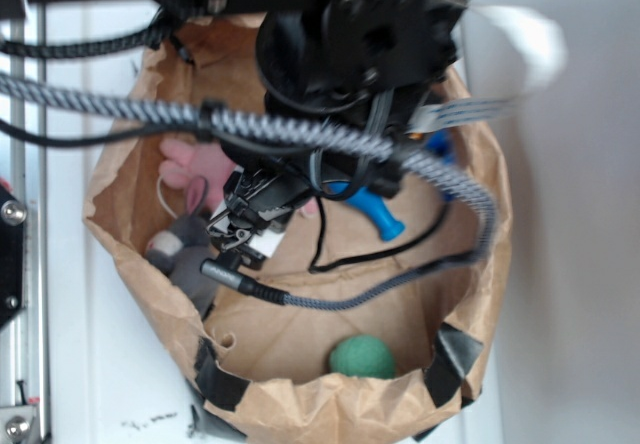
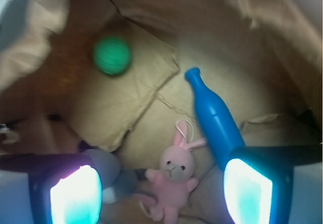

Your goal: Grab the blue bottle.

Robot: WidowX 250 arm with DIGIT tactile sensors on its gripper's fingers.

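White surface is showing around a brown paper bag (image 1: 300, 404), which is standing open with its rim rolled down and with black tape at the corners. From the exterior view, the black robot arm (image 1: 350, 34) is reaching down into the bag and is hiding much of the inside, with a braided cable (image 1: 330, 144) crossing in front of it.

In the wrist view, the gripper (image 2: 161, 191) is hanging above the bag floor with its jaws standing wide apart, and nothing is held between them. Its two fingers (image 2: 75, 196) are glowing pale blue-green at 7 and 5 o'clock of the picture.

The blue bottle (image 2: 214, 118) is lying on its side on the bag floor, at about 3 o'clock from the picture centre. Its narrow neck is pointing toward 11 o'clock, and its wide end is disappearing behind the finger at 5 o'clock.

A pink bunny (image 2: 174, 176) is lying just beside the bottle, at 6 o'clock, between the two fingers. A grey soft toy (image 2: 108, 171) is lying near the bunny, at 8 o'clock. A green ball (image 2: 112, 55) is resting well apart from the bottle, at 10 o'clock.
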